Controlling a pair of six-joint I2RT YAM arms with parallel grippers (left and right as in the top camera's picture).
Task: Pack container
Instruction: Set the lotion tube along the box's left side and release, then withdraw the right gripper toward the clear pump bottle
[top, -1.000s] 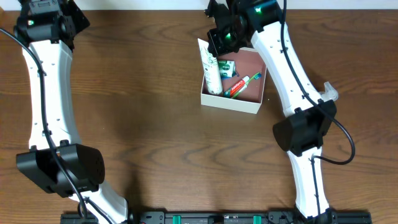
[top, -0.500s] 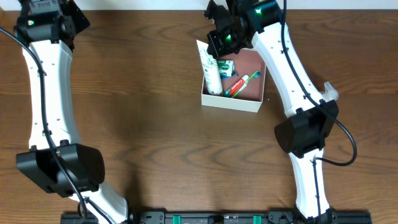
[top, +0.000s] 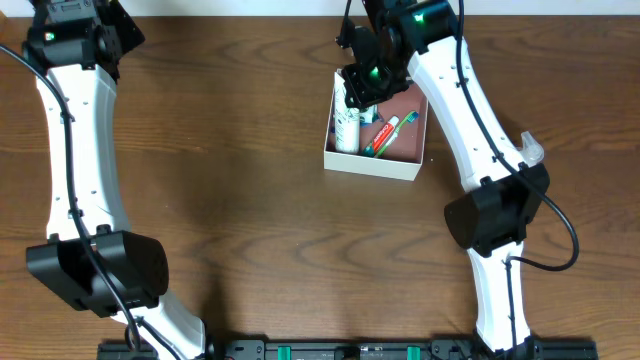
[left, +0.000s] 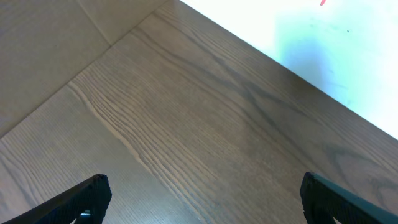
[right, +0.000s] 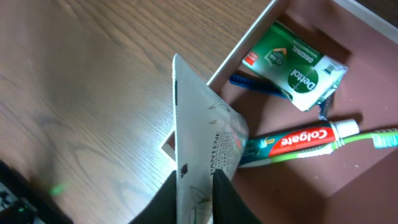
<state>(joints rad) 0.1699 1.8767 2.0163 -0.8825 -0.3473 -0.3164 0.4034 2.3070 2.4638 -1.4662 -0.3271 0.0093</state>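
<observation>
A robotics lab bench: a white left arm (top: 75, 140) and right arm (top: 470, 110) flank a wood-grain table (top: 250, 180).

From overhead I get soft, even light on the table (top: 250, 170), sharp, with only faint shadows. My left wrist view is blown out to greenish white at the upper right. In the right wrist view the tube (right: 202, 149) near the lens looks slightly soft, and the wood carries a pale sheen.

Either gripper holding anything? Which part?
Right gripper is opening, letting go of the white tube at the end nearest its camera; cap or crimp end, cannot tell. Left gripper open, empty.
</observation>
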